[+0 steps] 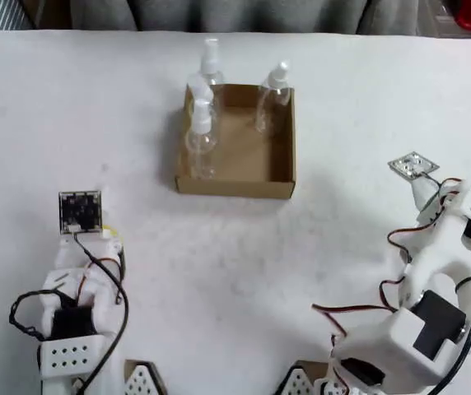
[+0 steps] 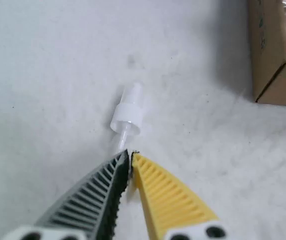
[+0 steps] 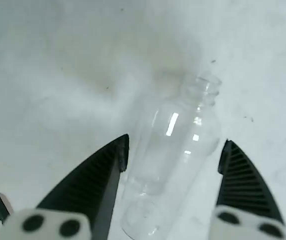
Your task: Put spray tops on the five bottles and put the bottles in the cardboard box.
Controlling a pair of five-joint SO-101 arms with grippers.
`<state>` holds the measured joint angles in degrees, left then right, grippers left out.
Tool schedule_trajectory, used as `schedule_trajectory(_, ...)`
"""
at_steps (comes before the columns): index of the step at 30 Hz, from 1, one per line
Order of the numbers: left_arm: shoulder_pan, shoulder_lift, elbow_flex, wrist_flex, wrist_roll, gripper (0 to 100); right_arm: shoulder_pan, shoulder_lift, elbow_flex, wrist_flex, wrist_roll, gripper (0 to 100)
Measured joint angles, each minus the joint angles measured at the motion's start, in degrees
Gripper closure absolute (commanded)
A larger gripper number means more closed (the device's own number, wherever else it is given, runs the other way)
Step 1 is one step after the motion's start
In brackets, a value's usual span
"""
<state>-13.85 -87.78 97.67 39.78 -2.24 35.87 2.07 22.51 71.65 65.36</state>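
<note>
A clear bottle [image 3: 175,150] with no top lies on its side on the white table. My right gripper [image 3: 175,141] is open, with one black finger on each side of the bottle's body. A white spray top [image 2: 128,112] lies on the table with its thin tube pointing at my left gripper [image 2: 130,156]. That gripper's grey and yellow fingertips are shut above the tube. Several bottles with spray tops [image 1: 202,138] stand in the cardboard box [image 1: 235,177] at the table's far middle.
The left arm [image 1: 75,321] sits at the near left and the right arm [image 1: 441,288] at the near right. One corner of the box [image 2: 278,55] lies beyond the spray top. White table [image 1: 244,271] stretches between the arms and the box.
</note>
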Motion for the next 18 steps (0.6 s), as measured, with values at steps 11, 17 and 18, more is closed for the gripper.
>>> schedule_trajectory(11, 0.00, 0.00, 0.00, 0.00, 0.00, 98, 0.79, 4.48, -0.09, -3.69, 0.00, 74.8)
schedule_trajectory(17, 0.00, 0.00, 0.00, 0.00, 0.00, 98, 0.79, 4.48, -0.26, -3.60, 0.00, 95.0)
schedule_trajectory(18, 0.00, 0.00, 0.00, 0.00, 0.00, 98, 0.79, 4.48, -0.26, -3.87, 0.00, 99.3)
